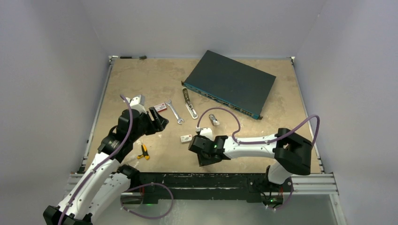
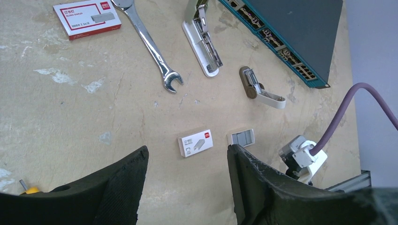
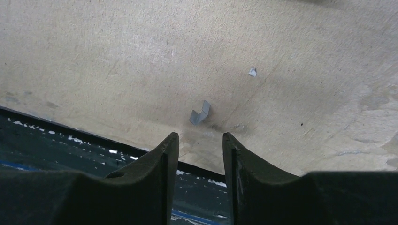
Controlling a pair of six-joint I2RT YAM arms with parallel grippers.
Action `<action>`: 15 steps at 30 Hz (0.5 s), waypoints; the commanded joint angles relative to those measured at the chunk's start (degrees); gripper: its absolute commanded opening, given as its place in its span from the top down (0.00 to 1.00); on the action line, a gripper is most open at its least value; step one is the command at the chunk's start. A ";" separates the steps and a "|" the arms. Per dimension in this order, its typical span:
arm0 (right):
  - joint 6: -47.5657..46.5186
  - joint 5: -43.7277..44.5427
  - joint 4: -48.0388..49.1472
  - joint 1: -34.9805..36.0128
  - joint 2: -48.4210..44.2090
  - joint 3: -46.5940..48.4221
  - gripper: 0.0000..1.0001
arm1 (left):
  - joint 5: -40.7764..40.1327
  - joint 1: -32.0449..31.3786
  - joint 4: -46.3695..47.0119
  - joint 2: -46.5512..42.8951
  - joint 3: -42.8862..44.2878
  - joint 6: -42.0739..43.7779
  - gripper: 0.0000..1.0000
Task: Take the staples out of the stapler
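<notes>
Nearly done, I judge: the stapler [image 2: 204, 49] lies open at top centre of my left wrist view, a staple clump [image 3: 200, 113] sits loose just above my right fingers [image 3: 159, 173], which, like my left fingers [image 2: 119, 187], are spread and empty.

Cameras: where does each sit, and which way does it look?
Top external: above and behind, looking down on the table; left arm and right arm show.
Left wrist: on the left arm, facing across to the stapler and wrench; left tool open below.
Right wrist: low, facing the table's near edge and a bent metal strip; right tool open.
Shared by top and left wrist: stapler, wrench.
</notes>
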 commanded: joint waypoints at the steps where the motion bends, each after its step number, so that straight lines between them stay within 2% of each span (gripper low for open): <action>1: 0.13 -0.49 -0.71 -0.12 0.62 1.24 0.57 | 0.55 0.24 1.54 -0.06 -0.01 0.95 0.39; 9: -2.53 0.00 1.30 -0.17 4.20 3.09 0.62 | 0.63 0.28 1.53 0.15 0.00 1.01 0.39; 15: -4.59 1.49 1.27 -0.25 7.52 7.46 0.63 | 0.55 0.28 1.54 0.11 0.08 1.08 0.39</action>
